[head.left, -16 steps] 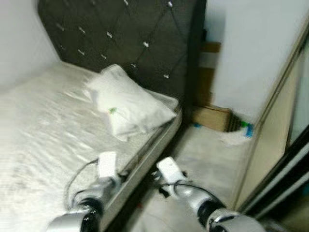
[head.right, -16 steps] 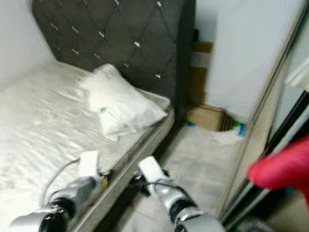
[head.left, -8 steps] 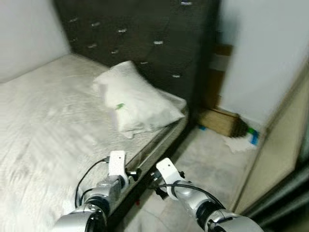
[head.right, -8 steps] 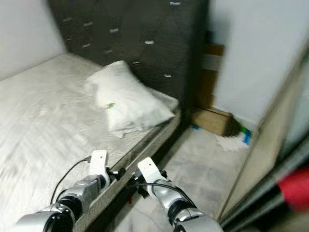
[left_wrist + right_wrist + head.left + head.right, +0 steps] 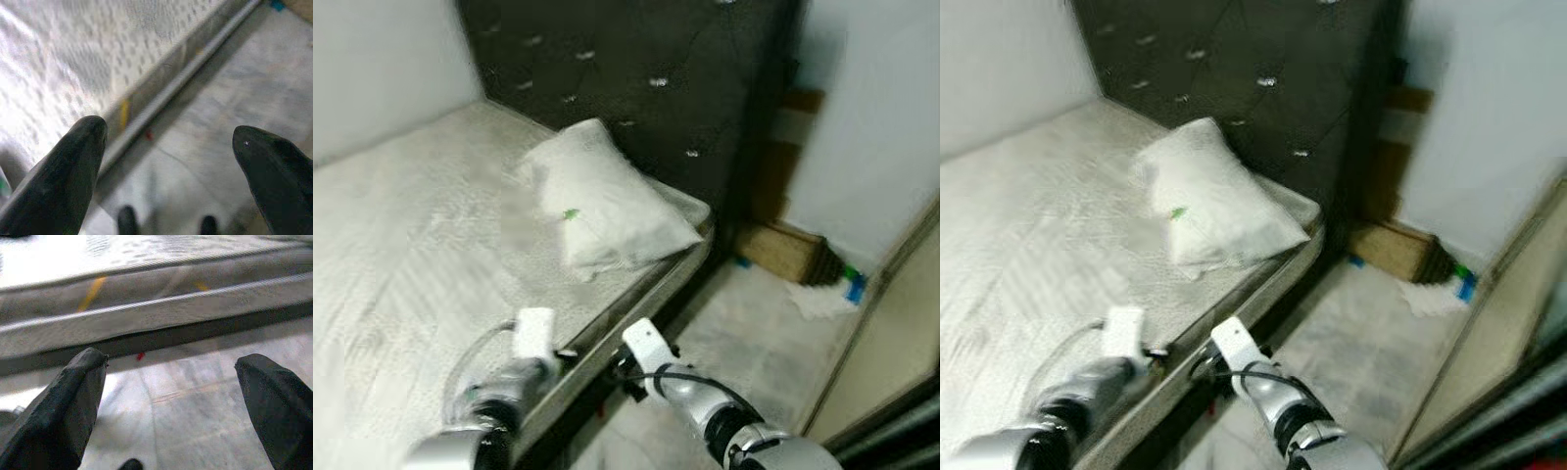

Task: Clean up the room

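A white pillow (image 5: 607, 211) with a small green mark (image 5: 571, 213) lies at the head of the bed, on the pale mattress (image 5: 401, 245). On the floor past the bed's corner lie crumpled white paper or cloth (image 5: 818, 299) and a blue-green bottle (image 5: 852, 284). My left gripper (image 5: 171, 171) hangs open over the mattress edge, nothing between its fingers (image 5: 73, 181). My right gripper (image 5: 168, 406) is open too, high above the floor and facing the bed's side. A tiny red scrap (image 5: 140, 356) lies on the floor by the bed base.
A dark tufted headboard (image 5: 636, 69) stands behind the pillow. A cardboard box (image 5: 788, 250) sits in the corner against the wall. A wardrobe's sliding door (image 5: 891, 343) bounds the narrow strip of pale floor (image 5: 754, 343) on the right.
The camera has swung left and blurred, so the bed and pillow sit further right in the picture. A red shape at the right eye view's edge has left the picture. Both arms stay in front.
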### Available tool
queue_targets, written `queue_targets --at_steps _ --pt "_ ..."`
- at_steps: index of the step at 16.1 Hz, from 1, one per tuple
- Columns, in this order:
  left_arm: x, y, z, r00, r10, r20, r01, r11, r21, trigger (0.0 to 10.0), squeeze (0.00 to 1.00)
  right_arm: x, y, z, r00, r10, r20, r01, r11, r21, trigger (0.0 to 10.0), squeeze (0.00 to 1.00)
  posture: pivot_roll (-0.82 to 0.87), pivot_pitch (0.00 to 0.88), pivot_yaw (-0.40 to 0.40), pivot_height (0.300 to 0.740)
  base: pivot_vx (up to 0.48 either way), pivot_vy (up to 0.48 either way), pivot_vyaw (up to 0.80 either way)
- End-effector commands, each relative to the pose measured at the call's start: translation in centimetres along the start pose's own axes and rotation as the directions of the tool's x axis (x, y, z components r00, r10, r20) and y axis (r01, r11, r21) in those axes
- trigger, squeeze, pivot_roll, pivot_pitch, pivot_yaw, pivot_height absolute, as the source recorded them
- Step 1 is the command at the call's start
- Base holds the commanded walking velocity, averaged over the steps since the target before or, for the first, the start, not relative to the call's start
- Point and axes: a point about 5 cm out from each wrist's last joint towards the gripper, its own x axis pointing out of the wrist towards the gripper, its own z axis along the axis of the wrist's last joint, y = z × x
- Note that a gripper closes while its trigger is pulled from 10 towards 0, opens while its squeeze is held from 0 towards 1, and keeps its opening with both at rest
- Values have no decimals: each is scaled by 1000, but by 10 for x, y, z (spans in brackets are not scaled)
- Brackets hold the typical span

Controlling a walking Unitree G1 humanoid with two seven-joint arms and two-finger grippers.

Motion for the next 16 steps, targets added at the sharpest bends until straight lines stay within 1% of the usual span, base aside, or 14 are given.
queue_targets --at_steps 1,6,8,13,16 --pt "2 -16 1 999 -39 2 39 999 8 10000 0 0 1 2 1000 6 0 -6 1000 -3 10000 0 -141 0 52 740 364 0 0" --pt "3 -17 3 999 -41 10 41 999 14 10000 0 0 1 3 1000 5 3 -5 1000 -9 10000 0 -140 0 51 740 343 0 0" --pt "3 -17 4 999 -37 13 37 999 11 10000 0 0 1 4 1000 6 4 -6 1000 -14 10000 0 -141 0 51 740 0 0 0" --pt "3 -17 4 999 -42 14 42 999 5 10000 0 0 1 4 1000 7 8 -7 1000 -21 10000 0 -139 0 50 740 0 0 800" --pt "3 -18 5 999 -43 26 43 999 -13 10000 0 0 2 3 1000 9 5 -9 1000 -26 10000 0 -137 0 48 740 0 0 800"
